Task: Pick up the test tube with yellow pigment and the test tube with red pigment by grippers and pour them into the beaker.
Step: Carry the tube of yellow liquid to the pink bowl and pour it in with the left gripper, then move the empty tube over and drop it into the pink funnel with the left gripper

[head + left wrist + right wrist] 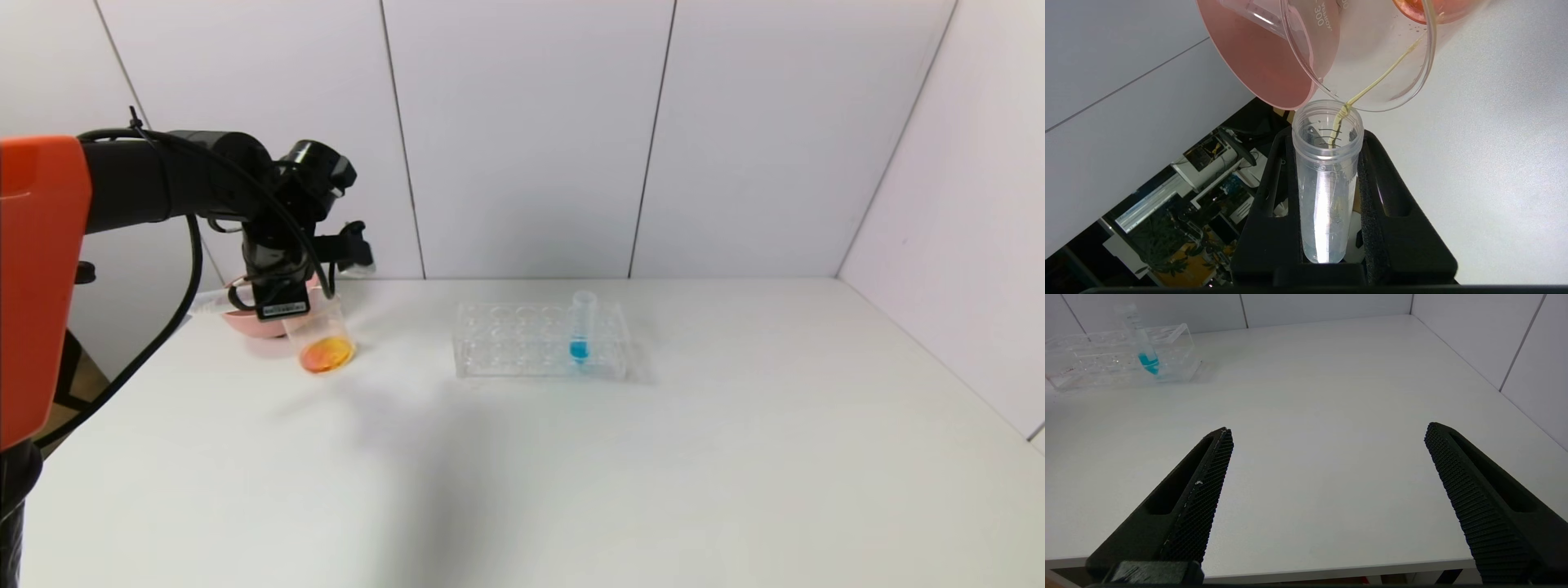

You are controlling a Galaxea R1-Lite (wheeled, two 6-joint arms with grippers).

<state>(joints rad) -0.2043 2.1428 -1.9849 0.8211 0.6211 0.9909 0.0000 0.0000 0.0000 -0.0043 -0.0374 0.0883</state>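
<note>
One yellow thread, tube (1327,192) to beaker (1372,53) (left wrist only).

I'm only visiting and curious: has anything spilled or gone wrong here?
Nothing has spilled. The left tool tips the test tube with yellow pigment into the beaker, leaving a thin yellow trail on the beaker's wall. The table looks clean.

White table (653,474) — beaker (325,343); rack (540,340); bowl (249,322)

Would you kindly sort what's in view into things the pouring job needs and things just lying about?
In use: left gripper; yellow tube, tipped, its mouth at the beaker's rim; beaker holding orange liquid.
Lying about: pink bowl; tube rack; blue tube; right gripper.
</note>
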